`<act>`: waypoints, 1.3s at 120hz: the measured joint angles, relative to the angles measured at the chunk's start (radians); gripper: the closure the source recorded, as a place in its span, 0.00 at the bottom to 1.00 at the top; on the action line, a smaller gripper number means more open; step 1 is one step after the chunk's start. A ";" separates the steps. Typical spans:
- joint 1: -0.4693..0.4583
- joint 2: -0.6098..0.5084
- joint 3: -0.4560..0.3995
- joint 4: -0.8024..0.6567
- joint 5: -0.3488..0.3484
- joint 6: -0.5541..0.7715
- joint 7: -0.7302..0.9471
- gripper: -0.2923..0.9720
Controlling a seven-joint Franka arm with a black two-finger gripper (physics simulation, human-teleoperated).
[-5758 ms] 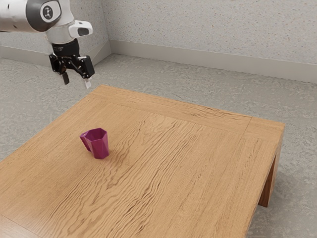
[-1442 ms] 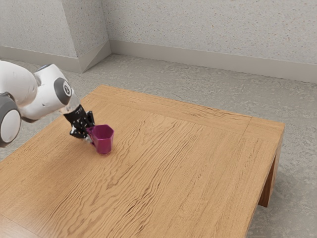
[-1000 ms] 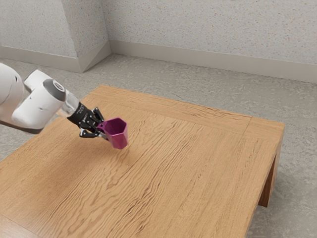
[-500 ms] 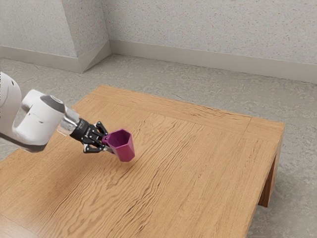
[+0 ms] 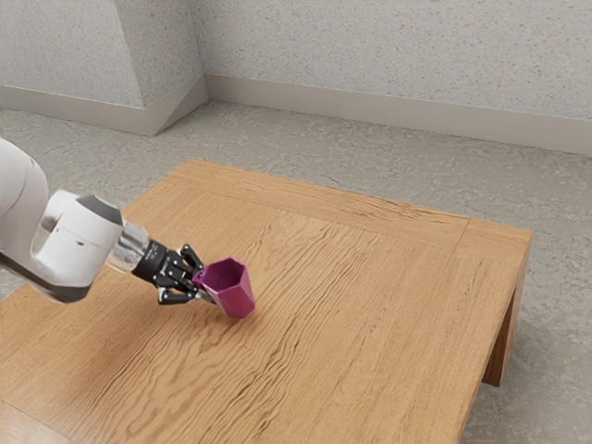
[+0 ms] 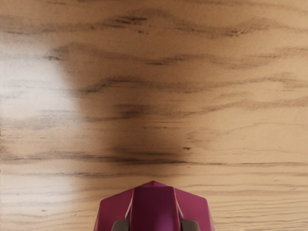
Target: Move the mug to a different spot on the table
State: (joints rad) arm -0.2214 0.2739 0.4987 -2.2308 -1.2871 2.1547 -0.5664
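The magenta faceted mug (image 5: 230, 287) hangs tilted just above the wooden table (image 5: 370, 277), left of the table's middle in the exterior view. My black gripper (image 5: 196, 283) comes in nearly level from the exterior view's left and is shut on the mug at its near side, where the handle is. In the wrist view the mug (image 6: 153, 208) looms close under my hand, its dark shadow spread over the wood grain beyond it.
The table's far edge and its right edge (image 5: 518, 268) drop off to a grey speckled floor. Bare wood stretches from the mug toward the exterior view's right and toward the front.
My gripper came down from above the table's far left corner, closed on the mug and lifted it. Over the last second it has lowered the mug toward the table, its tilt about the same.
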 joint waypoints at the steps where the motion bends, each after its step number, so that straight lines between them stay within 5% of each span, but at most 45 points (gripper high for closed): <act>1: 0.001 0.001 0.000 0.000 0.000 0.000 0.001 0.75; 9: 0.003 0.006 0.000 0.002 -0.004 -0.002 0.009 0.73; 31: 0.006 0.021 0.001 0.003 -0.004 -0.003 0.036 0.46; 47: 0.008 0.015 0.040 0.002 0.073 0.000 0.056 0.36; 69: -0.003 -0.039 0.106 0.015 0.338 0.007 0.057 0.29; 95: -0.060 -0.230 0.104 0.094 0.931 -0.005 0.039 0.26; 104: -0.099 -0.252 0.100 0.180 1.072 -0.048 0.041 0.26; 129: -0.187 -0.249 0.071 0.459 1.220 -0.240 0.115 0.25; 156: 0.016 -0.224 -0.268 0.688 1.292 -0.426 0.251 0.25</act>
State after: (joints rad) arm -0.2050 0.0501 0.2309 -1.5426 0.0054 1.7285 -0.3149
